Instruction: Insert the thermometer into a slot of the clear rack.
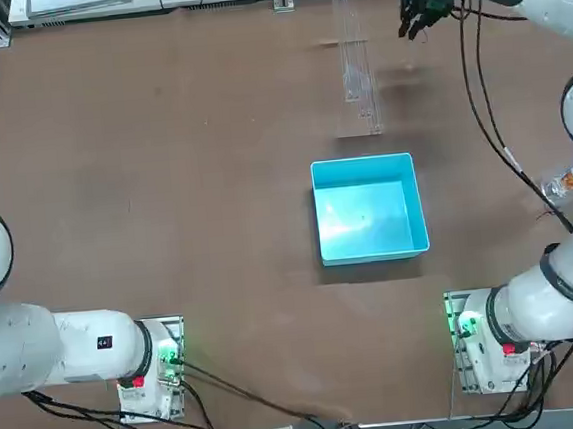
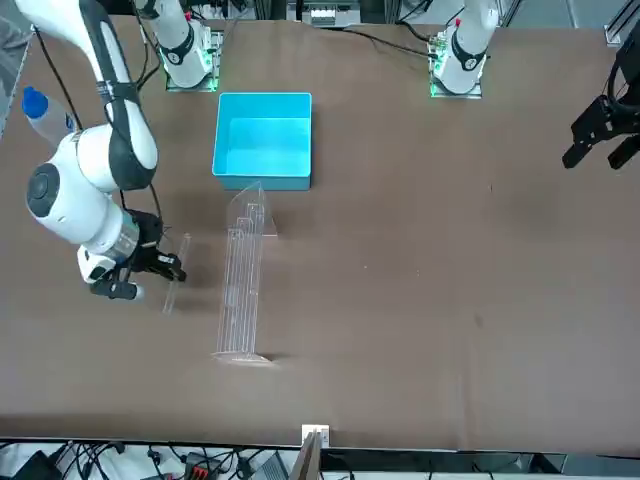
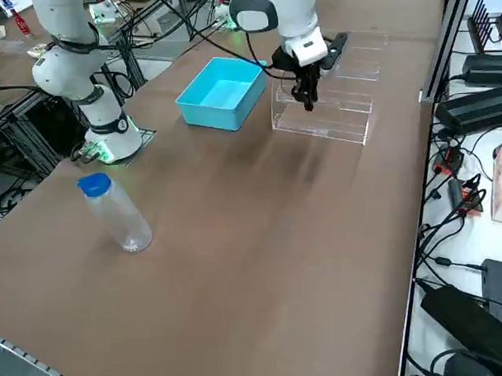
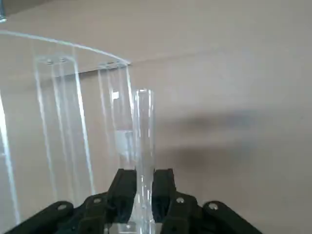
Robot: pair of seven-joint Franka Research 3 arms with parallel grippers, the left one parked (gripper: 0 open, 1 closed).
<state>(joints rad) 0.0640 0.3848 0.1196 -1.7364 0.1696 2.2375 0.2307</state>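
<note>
My right gripper point(image 4: 144, 179) is shut on the thermometer point(image 4: 143, 131), a thin clear tube that sticks out past the fingertips. In the front view the thermometer point(image 2: 173, 278) lies crosswise in the gripper point(image 2: 163, 267), roughly level with the table, a short way from the clear rack point(image 2: 242, 285). From overhead, the gripper point(image 1: 418, 17) hovers to the right of the rack's point(image 1: 357, 73) far end. The right side view shows the gripper point(image 3: 305, 94) in front of the rack point(image 3: 324, 113). The wrist view has the rack's slotted tiers point(image 4: 63, 117) close beside the tube.
An open bright-blue box point(image 1: 368, 207) sits mid-table, just nearer the robot than the rack. A clear bottle with a blue cap point(image 3: 116, 213) lies near the table's right edge. Black cables point(image 1: 488, 106) hang along the right arm.
</note>
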